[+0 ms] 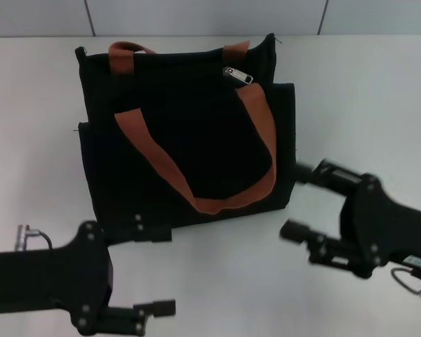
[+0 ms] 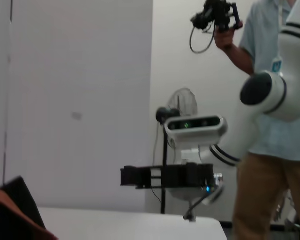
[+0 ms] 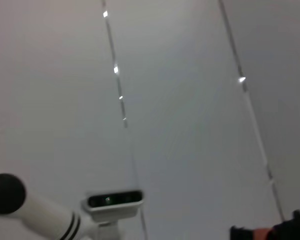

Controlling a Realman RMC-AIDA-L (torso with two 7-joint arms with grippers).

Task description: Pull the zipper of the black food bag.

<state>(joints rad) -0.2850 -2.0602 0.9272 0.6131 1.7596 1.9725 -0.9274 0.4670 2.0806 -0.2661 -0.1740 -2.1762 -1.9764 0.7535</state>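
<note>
The black food bag (image 1: 196, 133) lies flat in the middle of the white table, its orange-brown strap handles (image 1: 161, 165) across the top face. The small silver zipper (image 1: 237, 74) sits near the bag's far right corner. My left gripper (image 1: 156, 270) is open and empty, just off the bag's near left corner. My right gripper (image 1: 299, 201) is open and empty, beside the bag's near right corner. Neither touches the bag. A corner of the bag shows in the left wrist view (image 2: 12, 212) and at the edge of the right wrist view (image 3: 285, 231). The zipper is hidden in both wrist views.
The white table (image 1: 358, 91) extends around the bag to a grey wall behind. In the left wrist view my right arm (image 2: 265, 95) and its gripper (image 2: 165, 176) show across the table, with a person (image 2: 270, 165) holding a camera and a fan (image 2: 182, 102) behind.
</note>
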